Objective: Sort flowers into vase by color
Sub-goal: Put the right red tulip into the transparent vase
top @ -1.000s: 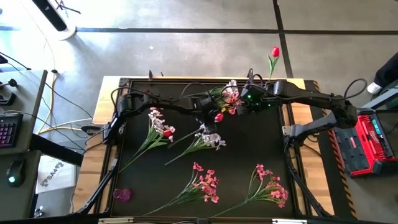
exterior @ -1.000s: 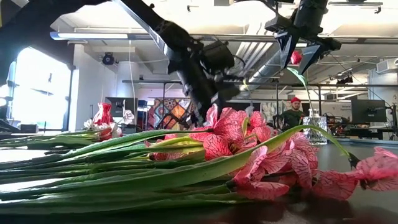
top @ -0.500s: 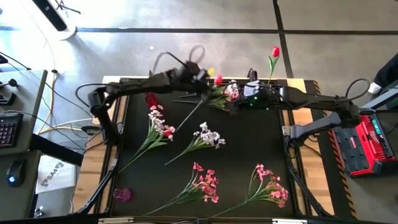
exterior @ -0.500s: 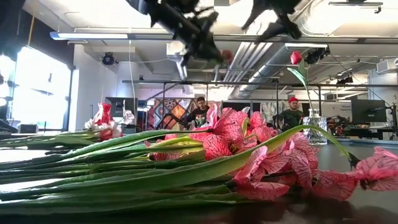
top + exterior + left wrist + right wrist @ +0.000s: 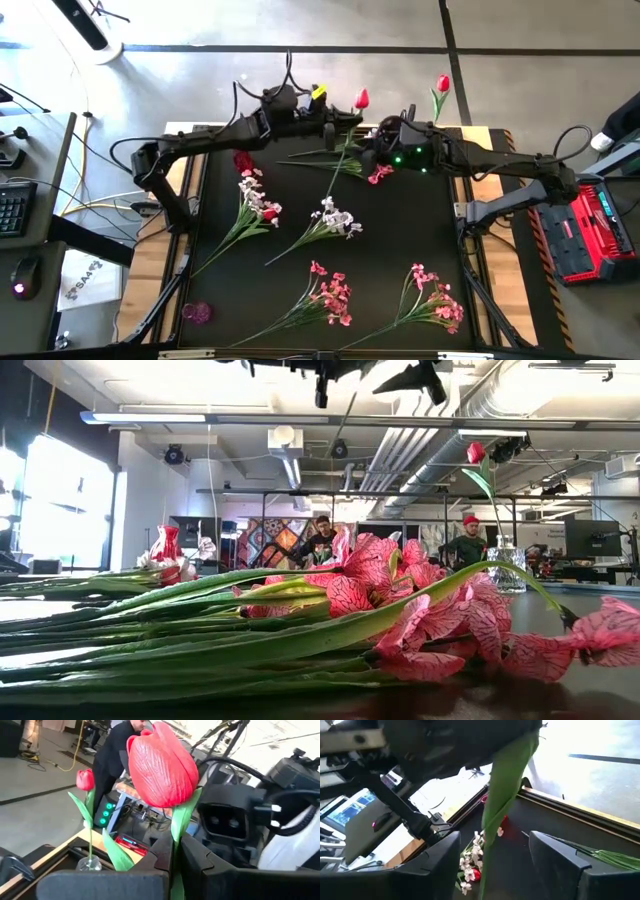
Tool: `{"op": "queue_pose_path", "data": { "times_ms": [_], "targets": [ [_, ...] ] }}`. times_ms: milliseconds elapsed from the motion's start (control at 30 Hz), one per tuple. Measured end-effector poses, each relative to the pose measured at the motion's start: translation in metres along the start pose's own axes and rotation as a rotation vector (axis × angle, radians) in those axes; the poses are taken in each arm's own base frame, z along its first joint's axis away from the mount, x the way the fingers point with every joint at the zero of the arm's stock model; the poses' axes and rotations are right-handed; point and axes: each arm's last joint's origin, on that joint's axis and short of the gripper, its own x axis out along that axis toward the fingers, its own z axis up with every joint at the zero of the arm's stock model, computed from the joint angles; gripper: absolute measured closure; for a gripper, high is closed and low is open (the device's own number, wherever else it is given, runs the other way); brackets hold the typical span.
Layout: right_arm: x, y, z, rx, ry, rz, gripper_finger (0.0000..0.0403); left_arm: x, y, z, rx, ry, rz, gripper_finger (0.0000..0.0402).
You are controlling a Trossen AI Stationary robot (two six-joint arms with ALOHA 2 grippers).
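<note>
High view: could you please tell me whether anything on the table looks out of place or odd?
Not really: a small pink object stands alone in the table's lower left corner, apart from the pink sprays. It is a glass vase.

Your high view is evenly lit: the grey floor (image 5: 300, 85) reads bright and flat, while the black table mat (image 5: 400, 240) swallows most shadow. In the low view, a window (image 5: 60, 500) at the far left blows out to white, and ceiling strip lights (image 5: 250, 418) glare overhead. The nearest pink blossoms (image 5: 400, 610) are fairly sharp, their dark veins clearly visible. In your left wrist view the red tulip (image 5: 161, 765) is crisp, the room behind it hazy. Your right wrist view is overexposed in one corner, and the green stem (image 5: 502, 795) is smeared.
</note>
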Motion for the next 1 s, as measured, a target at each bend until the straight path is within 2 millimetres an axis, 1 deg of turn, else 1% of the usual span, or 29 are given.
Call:
{"op": "queue_pose_path", "data": {
  "times_ms": [167, 267, 300, 367, 467, 500, 533, 667, 767, 900, 1000],
  "targets": [
    [0.0, 0.0, 0.001, -0.007, -0.012, -0.002, 0.0181, 0.001, -0.005, -0.001, 0.001, -0.004, -0.015, 0.0394],
    [0.0, 0.001, 0.002, -0.012, -0.023, 0.006, 0.0206, 0.002, -0.008, -0.004, 0.001, 0.002, -0.019, 0.0394],
    [0.0, 0.001, 0.002, -0.012, -0.022, 0.005, 0.0221, 0.002, -0.008, -0.004, 0.0, 0.003, -0.02, 0.0394],
    [0.0, 0.001, 0.001, -0.014, -0.018, 0.002, 0.0265, 0.003, -0.009, -0.005, -0.002, 0.005, -0.023, 0.0394],
    [0.0, 0.001, 0.001, -0.015, -0.017, 0.002, 0.0353, 0.003, -0.01, -0.005, 0.018, 0.009, -0.023, 0.0388],
    [0.0, 0.001, 0.001, -0.025, -0.015, 0.001, 0.0376, 0.003, -0.01, -0.006, 0.021, 0.013, -0.023, 0.0382],
    [0.0, 0.0, 0.001, -0.035, -0.014, -0.002, 0.0388, 0.003, -0.011, -0.007, 0.025, 0.016, -0.024, 0.0375],
    [-0.001, -0.004, -0.002, -0.047, -0.006, -0.08, 0.0381, 0.003, -0.011, -0.008, 0.048, 0.03, -0.019, 0.0332],
    [-0.005, -0.012, -0.006, -0.08, 0.005, -0.214, 0.0396, 0.0, -0.004, -0.008, 0.039, 0.066, 0.015, 0.0295],
    [-0.02, -0.023, -0.007, -0.123, -0.026, -0.425, 0.0395, -0.008, 0.004, -0.007, 0.025, 0.138, 0.072, 0.0256],
    [-0.037, -0.032, -0.006, -0.176, -0.074, -0.591, 0.04, -0.012, 0.007, -0.012, 0.052, 0.215, 0.102, 0.0242]
  ]
}}
